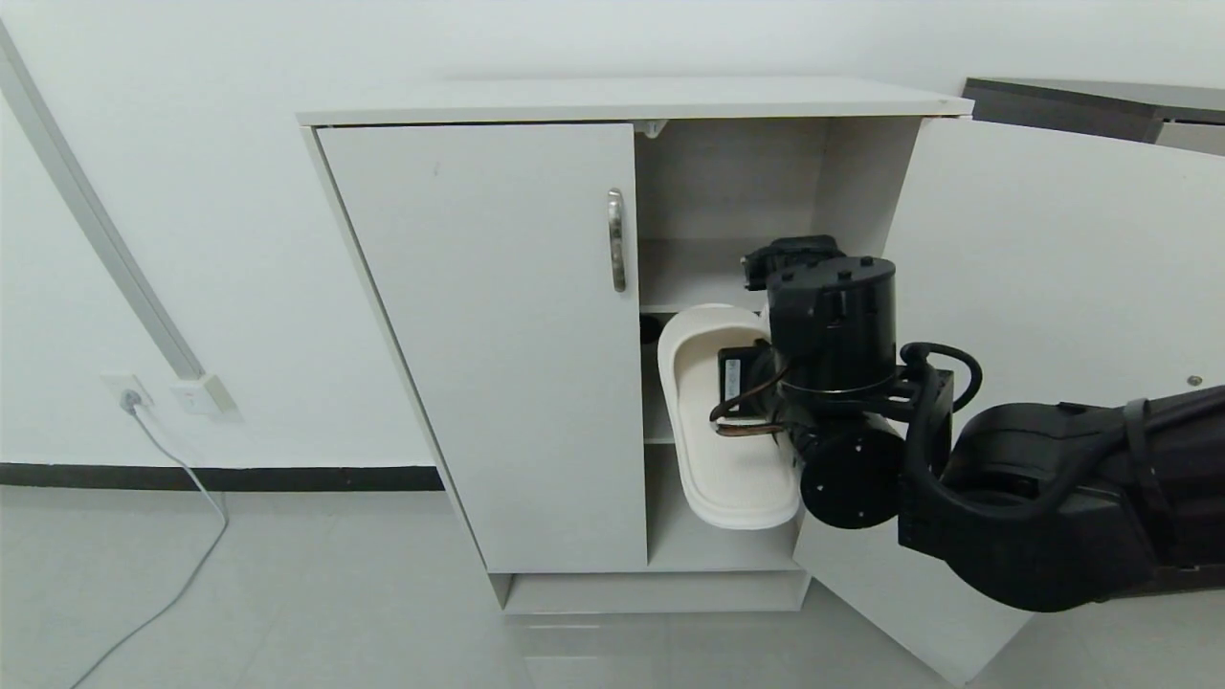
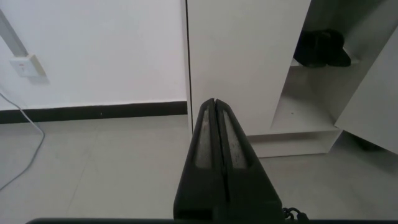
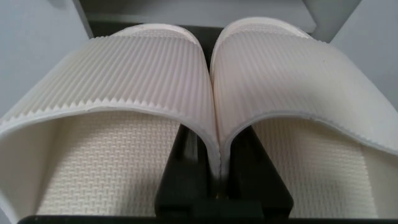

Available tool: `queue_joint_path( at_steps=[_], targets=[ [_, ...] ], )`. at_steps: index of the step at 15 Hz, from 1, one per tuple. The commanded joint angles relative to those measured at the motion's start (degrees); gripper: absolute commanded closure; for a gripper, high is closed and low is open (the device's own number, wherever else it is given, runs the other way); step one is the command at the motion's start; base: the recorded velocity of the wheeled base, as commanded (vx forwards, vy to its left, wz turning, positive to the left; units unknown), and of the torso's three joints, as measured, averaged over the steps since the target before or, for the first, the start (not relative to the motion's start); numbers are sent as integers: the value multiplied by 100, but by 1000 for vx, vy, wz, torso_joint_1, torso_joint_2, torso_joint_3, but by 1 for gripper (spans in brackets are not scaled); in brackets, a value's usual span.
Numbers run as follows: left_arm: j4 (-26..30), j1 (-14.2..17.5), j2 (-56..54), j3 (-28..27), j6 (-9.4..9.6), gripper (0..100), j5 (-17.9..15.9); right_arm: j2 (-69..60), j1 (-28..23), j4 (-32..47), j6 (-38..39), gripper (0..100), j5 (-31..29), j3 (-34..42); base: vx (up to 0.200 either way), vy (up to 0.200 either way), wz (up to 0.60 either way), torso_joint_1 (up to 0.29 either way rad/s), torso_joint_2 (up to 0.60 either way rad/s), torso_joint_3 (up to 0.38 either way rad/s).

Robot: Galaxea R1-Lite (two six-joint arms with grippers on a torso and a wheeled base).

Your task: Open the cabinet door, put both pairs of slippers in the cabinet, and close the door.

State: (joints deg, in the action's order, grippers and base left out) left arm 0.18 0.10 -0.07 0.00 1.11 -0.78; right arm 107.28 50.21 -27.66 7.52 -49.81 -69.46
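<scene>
Right arm is in at the cabinet [image 1: 622, 96] mouth, and the right gripper [image 3: 211, 168] is clamped on the white slippers [image 1: 713, 450]. Its fingers pinch the two inner walls together, so the pair rides as one piece, side by side.

In the head view the pair sits at about 9 o'clock from the wrist, right in the gap between the shut door [image 1: 488, 344] and the open door [image 1: 1053, 268], which swings out toward 3 o'clock.

Now the line that matters: the slippers' long axis runs roughly 11 to 5, but close to level, with the toe end in toward the shelves and the other back toward the room. The shelves lie flat and the pair lies nearly level too, toes pointing into the cabinet. My read is that it can go deeper without that axis tipping over to match a bay, and the bay itself lies past the slippers, toward 10 o'clock and inward.

The black slippers [image 2: 320, 48] are already inside on a shelf, so that pair looks done. I can't tell exactly which bay the white pair will take.

The left gripper [image 2: 214, 118] is closed on nothing, held low outside the cabinet on the shut-door side and well apart from the action. The right arm is plainly the one to finish this placement, and the open door waits at its own side afterwards.
</scene>
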Motion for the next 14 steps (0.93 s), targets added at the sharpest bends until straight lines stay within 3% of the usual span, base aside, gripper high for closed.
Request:
queue_joint_path(
  at_steps=[1,3,14],
  targets=[
    [-1,-1,7,0,-5,100,-1,-58,-99,-3,-5,100,15,-103,0,0,0,0,0,0],
    [-1,8,7,0,3,100,-1,-58,-196,33,-23,100,42,-164,0,0,0,0,0,0],
    [-1,-1,7,0,3,100,-10,30,-328,50,-119,100,288,-120,200,0,0,2,3,6]
  ],
)
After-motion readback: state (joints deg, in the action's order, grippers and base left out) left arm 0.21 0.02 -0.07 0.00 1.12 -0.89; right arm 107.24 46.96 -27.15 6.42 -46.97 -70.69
